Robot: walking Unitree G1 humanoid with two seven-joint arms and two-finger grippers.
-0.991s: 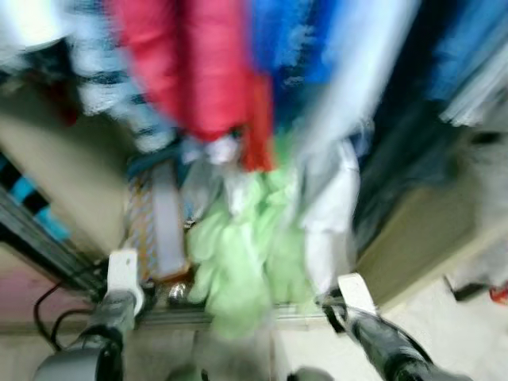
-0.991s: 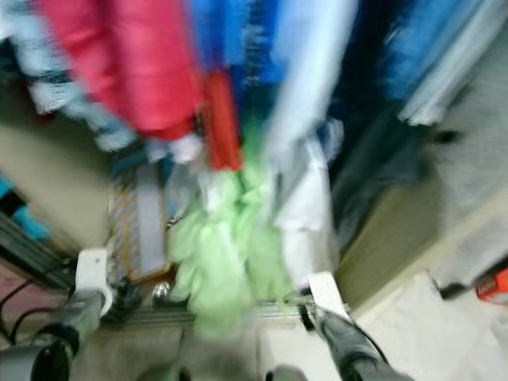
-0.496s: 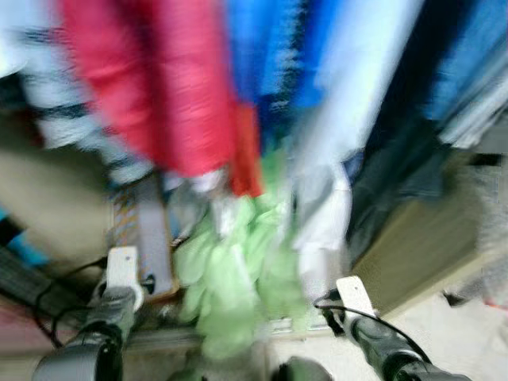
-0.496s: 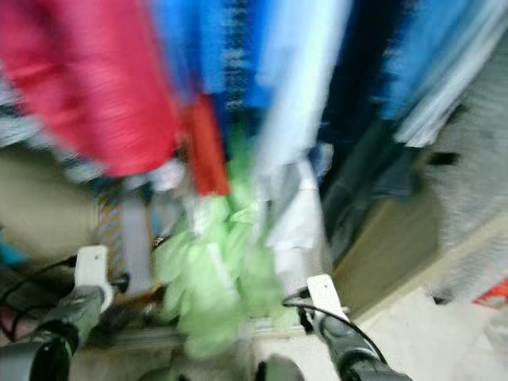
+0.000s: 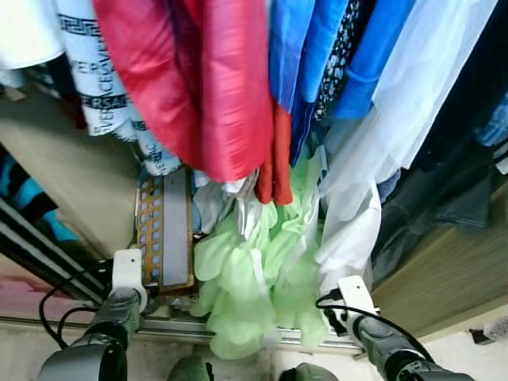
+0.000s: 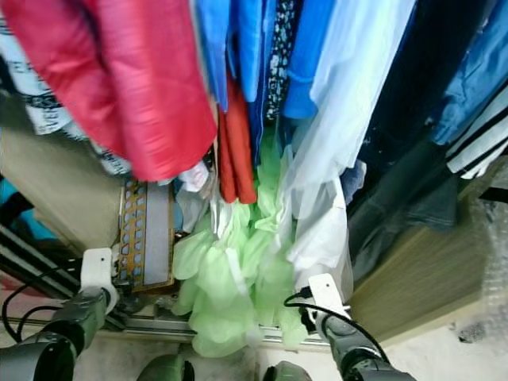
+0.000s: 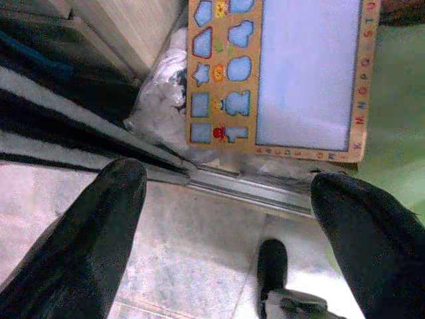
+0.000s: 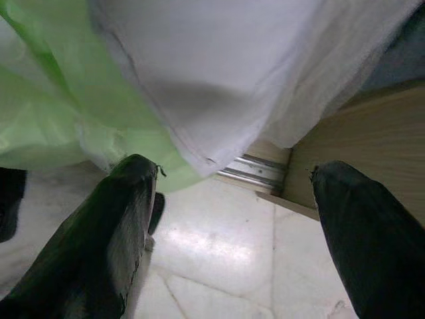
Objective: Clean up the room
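**A:** Two grippers up, both low by the metal door track [image 5: 238,329], which I'll use as the landmark. Left gripper [image 7: 229,219] has its fingers spread wide, nothing between them, over the tile just my side of the track. Right gripper [image 8: 232,219] is the same: splayed and empty, beside the wooden wardrobe panel [image 8: 352,153].

**B:** Risks?

**A:** My guess is snagging. The white garment [image 5: 349,230] hangs right above my right fingers, and the green fabric [image 5: 254,278] spills over the track. Reach in blind and I could drag hung clothes down. Cables on my left wrist run near the track too and might catch.

**B:** What's there to tidy?

**A:** Just past the track, the wooden puzzle board [image 7: 285,73] lies flat on the wardrobe floor against crumpled white plastic [image 7: 159,106]. It's the likeliest pick, but it's flat, so there's little edge to grab.

**B:** Room?

**A:** Pale marble-look tile [image 8: 212,246] this side of the track. Beyond it is an open wardrobe; a red jacket [image 5: 198,87] and blue shirts [image 5: 317,55] hang farther up.
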